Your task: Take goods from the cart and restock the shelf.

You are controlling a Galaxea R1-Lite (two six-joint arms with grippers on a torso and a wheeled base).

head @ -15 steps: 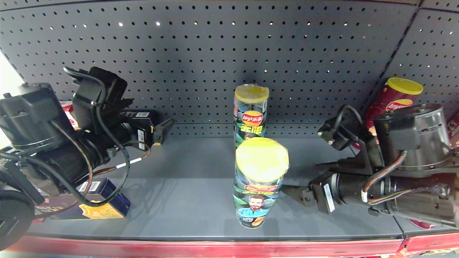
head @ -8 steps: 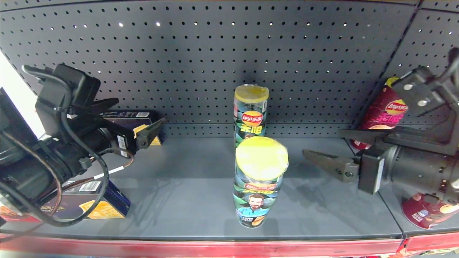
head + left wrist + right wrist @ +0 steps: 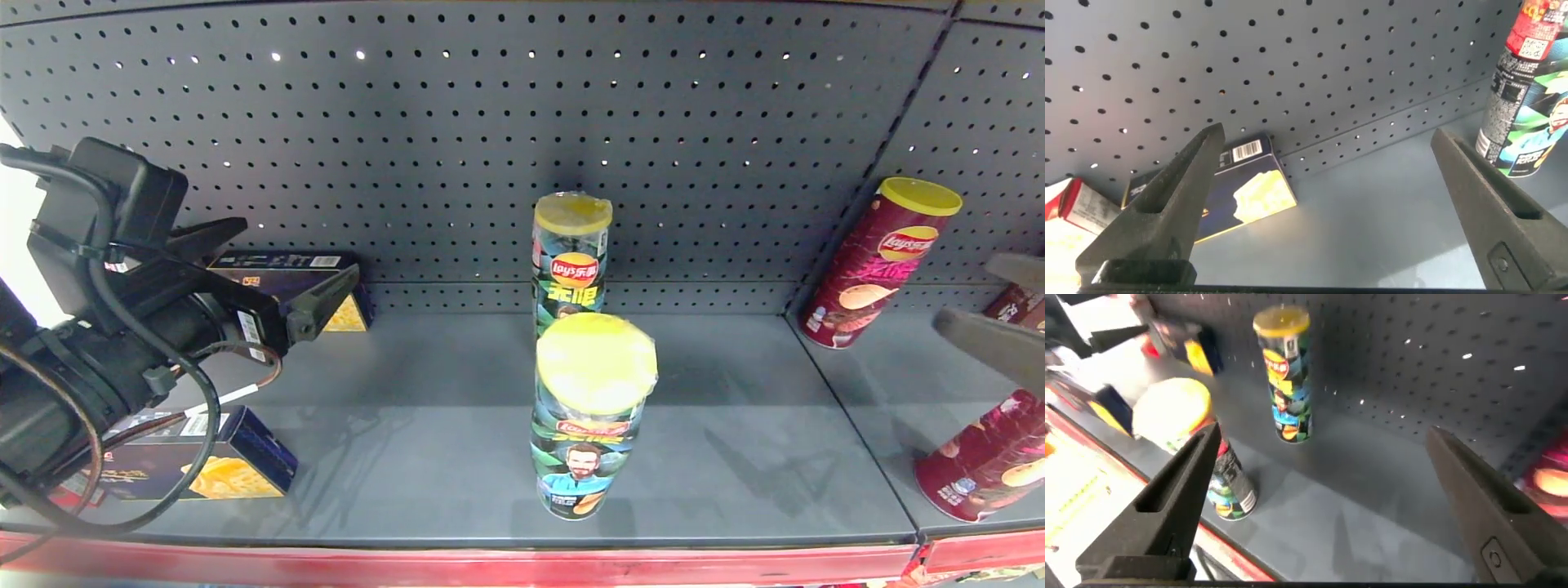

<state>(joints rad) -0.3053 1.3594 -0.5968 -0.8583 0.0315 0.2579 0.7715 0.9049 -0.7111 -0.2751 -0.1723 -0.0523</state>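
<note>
Both arms pulled back vs 0.5 s ago: L gripper (image 3: 298,249) slid further left, R gripper (image 3: 967,294) retreated to the right edge. L fingers spread wide, nothing in them, above left end of the shelf (image 3: 424,441), betw. rear blue box (image 3: 277,263) and front blue box (image 3: 229,469). Centre: two green chip cans upright, unmoved. Front can (image 3: 592,416) sits near the shelf lip, rear can (image 3: 571,253) by the pegboard (image 3: 490,122). Past the shelf seam, red can (image 3: 878,265) stands by the backboard, now uncovered. R fingers apart, empty.
</note>
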